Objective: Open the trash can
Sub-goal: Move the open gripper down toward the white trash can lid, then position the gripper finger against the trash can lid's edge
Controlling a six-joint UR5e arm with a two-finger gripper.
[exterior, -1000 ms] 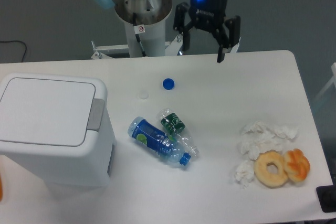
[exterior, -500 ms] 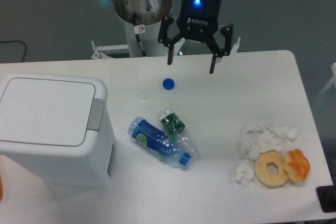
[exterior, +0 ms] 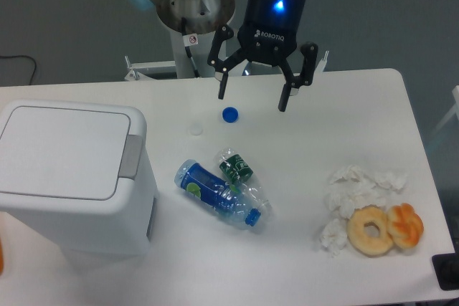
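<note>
The trash can (exterior: 68, 177) is a big white boxy bin at the left of the table, its flat lid down and a grey push tab (exterior: 130, 156) on its right edge. My gripper (exterior: 252, 100) hangs above the back middle of the table, well to the right of the bin and apart from it. Its two black fingers are spread wide, with nothing between them. A blue light glows on its body.
A blue bottle cap (exterior: 229, 114) lies just below the gripper, a white cap (exterior: 196, 130) to its left. Two crushed plastic bottles (exterior: 224, 187) lie mid-table. Crumpled tissues (exterior: 358, 185), a doughnut (exterior: 370, 230) and an orange pastry (exterior: 406, 224) sit at the right. The robot base (exterior: 192, 19) stands behind.
The gripper has moved left and slightly up toward the table middle, turning about its axis, and stays open. The bin and other objects have not moved.
</note>
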